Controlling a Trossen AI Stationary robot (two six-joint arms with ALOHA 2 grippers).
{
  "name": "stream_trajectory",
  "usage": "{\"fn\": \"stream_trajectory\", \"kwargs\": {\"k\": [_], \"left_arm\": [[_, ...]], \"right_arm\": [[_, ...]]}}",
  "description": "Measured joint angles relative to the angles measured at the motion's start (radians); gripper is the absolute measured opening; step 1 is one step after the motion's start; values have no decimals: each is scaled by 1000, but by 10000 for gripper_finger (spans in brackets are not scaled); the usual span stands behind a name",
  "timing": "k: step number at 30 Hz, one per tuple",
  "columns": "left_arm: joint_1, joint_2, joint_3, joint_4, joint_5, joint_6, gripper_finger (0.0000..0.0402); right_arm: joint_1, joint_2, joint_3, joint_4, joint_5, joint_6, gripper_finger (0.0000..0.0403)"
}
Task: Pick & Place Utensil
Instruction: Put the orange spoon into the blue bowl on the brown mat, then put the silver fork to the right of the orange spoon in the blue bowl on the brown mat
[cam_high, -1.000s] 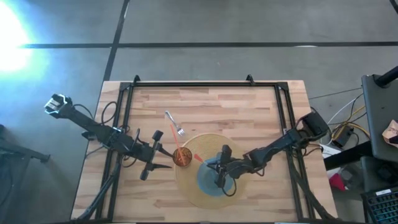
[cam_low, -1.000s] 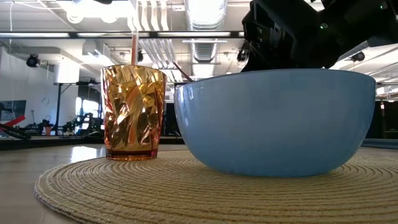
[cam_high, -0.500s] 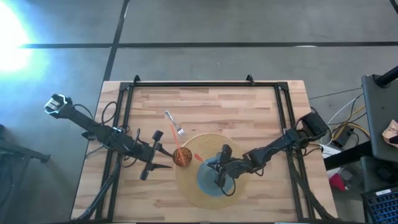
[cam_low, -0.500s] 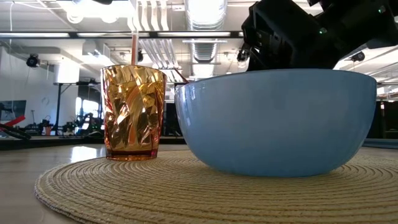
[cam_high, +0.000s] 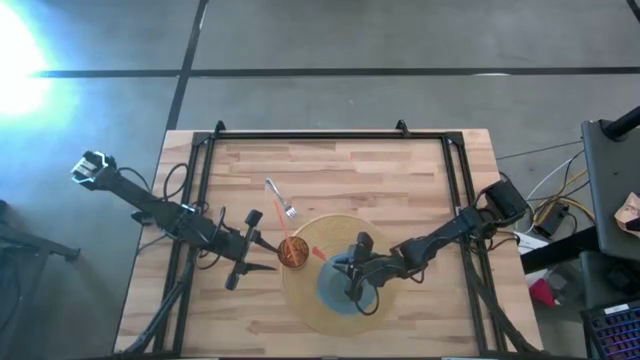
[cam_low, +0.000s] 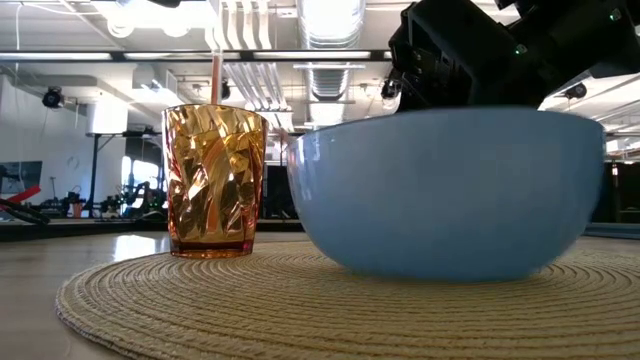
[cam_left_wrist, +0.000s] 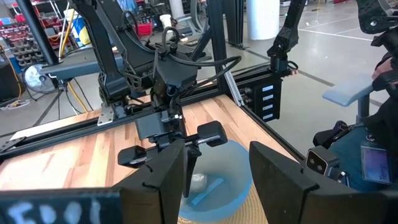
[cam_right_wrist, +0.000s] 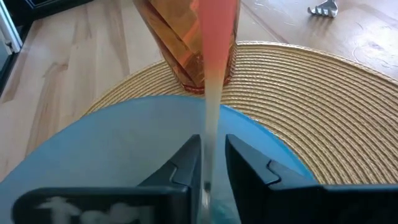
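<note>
Only the right wrist view showed the utensil's pink-to-clear handle (cam_right_wrist: 210, 118) standing between the right gripper's (cam_right_wrist: 211, 163) slightly parted fingers over the blue bowl (cam_right_wrist: 112, 149); whether they still pinched it could not be told. Unlike a second earlier, the bowl looked blurred in the low view. The left gripper (cam_high: 262, 252) waited open well above the height of the amber cup (cam_high: 292, 252).

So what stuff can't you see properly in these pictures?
- Inside of the blue bowl, low view: its own wall hides what lies in it.
- Right gripper, right wrist view: the utensil sits between its fingers, but whether they press on it is unclear.
- The utensil's working end, right wrist view: blurred and cut off at the edge.
- Fork, high view: too small for detail.
- Left gripper, left wrist view: its fingers block part of the bowl.
</note>
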Motion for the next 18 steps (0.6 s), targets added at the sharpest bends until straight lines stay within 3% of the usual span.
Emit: {"fn": "stream_trajectory", "kwargs": {"k": [8, 18], "left_arm": [[0, 0, 0, 0, 0, 0, 174], [0, 0, 0, 0, 0, 0, 174]], "right_arm": [[0, -3, 0, 1, 0, -3, 112], [-1, -30, 0, 0, 3, -42, 125]]}}
